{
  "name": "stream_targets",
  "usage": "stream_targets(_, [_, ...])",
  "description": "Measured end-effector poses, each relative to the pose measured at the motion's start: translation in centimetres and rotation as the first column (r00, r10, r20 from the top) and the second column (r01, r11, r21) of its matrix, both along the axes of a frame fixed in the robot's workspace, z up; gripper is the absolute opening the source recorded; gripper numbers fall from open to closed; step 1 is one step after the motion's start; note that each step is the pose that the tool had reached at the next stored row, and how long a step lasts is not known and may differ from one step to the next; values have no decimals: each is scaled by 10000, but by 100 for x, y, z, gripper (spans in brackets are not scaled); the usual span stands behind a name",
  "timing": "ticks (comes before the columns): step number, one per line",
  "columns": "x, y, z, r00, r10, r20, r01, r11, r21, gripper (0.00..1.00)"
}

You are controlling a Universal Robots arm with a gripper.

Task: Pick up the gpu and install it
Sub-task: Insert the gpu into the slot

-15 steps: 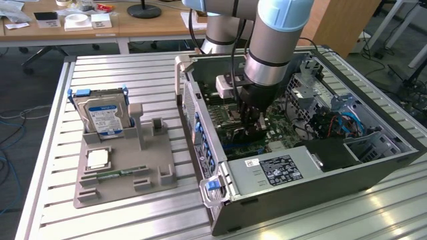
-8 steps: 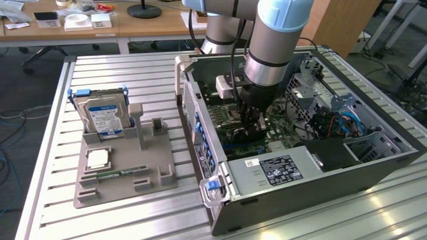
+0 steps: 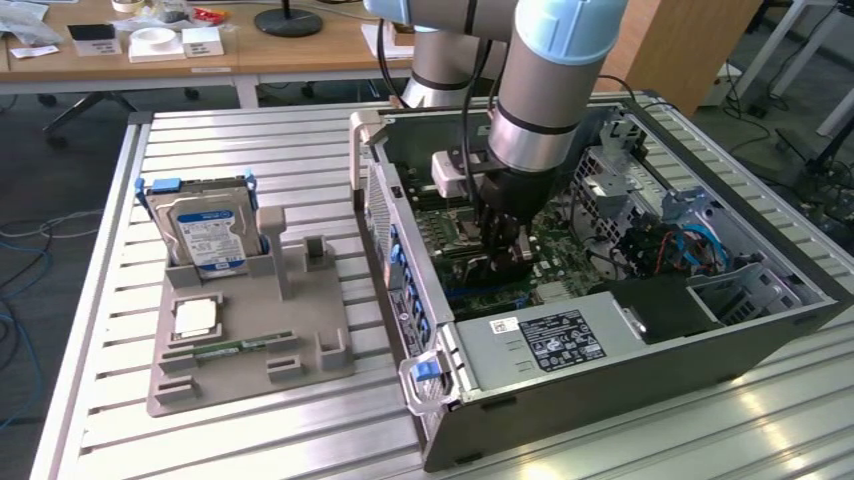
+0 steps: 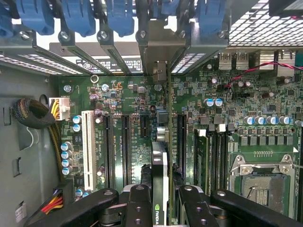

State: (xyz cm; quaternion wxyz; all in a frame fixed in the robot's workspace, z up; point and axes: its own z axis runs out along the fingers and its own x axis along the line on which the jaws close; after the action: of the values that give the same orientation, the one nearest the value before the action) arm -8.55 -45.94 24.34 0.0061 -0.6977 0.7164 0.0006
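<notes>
The gpu (image 4: 160,163) stands on edge between my fingers, seen along its top edge, with a green logo near the wrist. Its silver bracket end (image 4: 159,71) reaches the rear slot openings of the open computer case (image 3: 747,330). My gripper (image 4: 163,201) is shut on the gpu, one black finger (image 4: 138,203) on each flat side. The card runs in line with the long black expansion slots (image 4: 125,151) of the green motherboard (image 4: 236,109). In the exterior view my gripper (image 3: 505,262) reaches down inside the case over the motherboard. Whether the card's lower edge sits in a slot is hidden.
A CPU socket (image 4: 262,182) lies beside the slots, and blue latches (image 4: 118,16) line the rear wall. At the exterior view's left, a grey fixture (image 3: 300,345) holds a silver hard drive (image 3: 203,232) and a narrow memory stick (image 3: 240,347). Drive cages and cables (image 3: 681,240) crowd the case's far side.
</notes>
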Motion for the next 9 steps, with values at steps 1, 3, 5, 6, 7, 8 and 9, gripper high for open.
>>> stream_targets(1, [0, 0, -3, 10000, 0, 0, 0, 10000, -1, 27])
stream_targets(3, [0, 0, -4, 10000, 0, -1, 0, 10000, -1, 27])
stream_targets(5, [0, 0, -6, 10000, 1, 0, -1, 10000, 1, 27])
stream_targets(6, [-1, 0, -7, 10000, 0, 1, 0, 10000, 1, 27])
stream_targets(7, [-3, 1, -13, 10000, -1, 2, 1, 10000, 6, 27])
stream_targets(8, [-4, 1, -18, 10000, -1, 3, 1, 10000, 6, 27])
stream_targets(9, [-5, 0, -19, 10000, -1, 1, 1, 10000, 3, 27])
